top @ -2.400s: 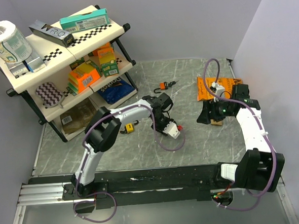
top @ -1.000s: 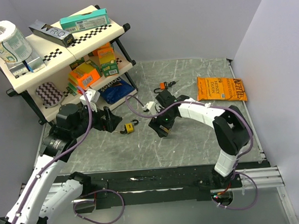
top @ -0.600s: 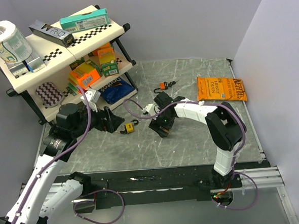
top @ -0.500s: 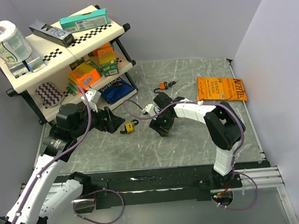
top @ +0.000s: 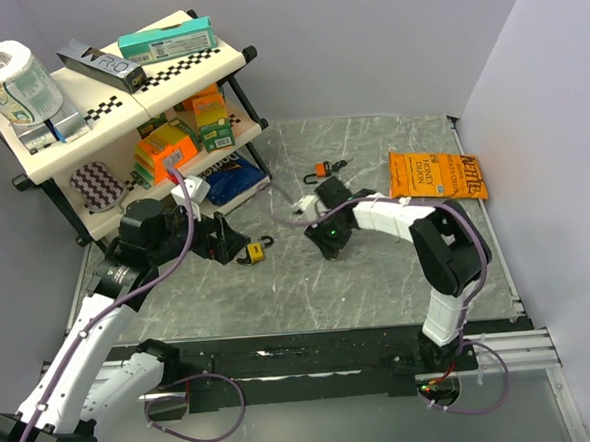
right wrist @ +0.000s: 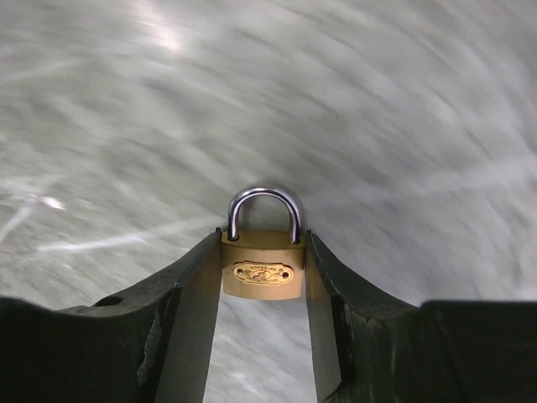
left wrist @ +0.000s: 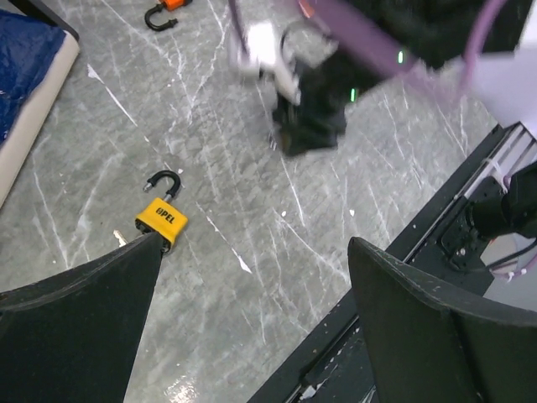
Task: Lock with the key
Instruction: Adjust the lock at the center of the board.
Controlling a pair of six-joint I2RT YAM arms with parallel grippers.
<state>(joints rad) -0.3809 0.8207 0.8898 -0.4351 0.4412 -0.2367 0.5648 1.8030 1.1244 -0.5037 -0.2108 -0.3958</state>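
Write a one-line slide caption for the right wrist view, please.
Right gripper holds a brass padlock by its two sides.

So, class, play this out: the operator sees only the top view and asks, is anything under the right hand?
Observer: Yes, a brass lock sits between the fingers of the right hand, touching both.
Operator: Is it locked?
Observer: Its shackle looks shut, both legs in the body.
Operator: And the left hand?
Observer: The left hand is wide open and empty; the yellow lock lies on the table, well below it.
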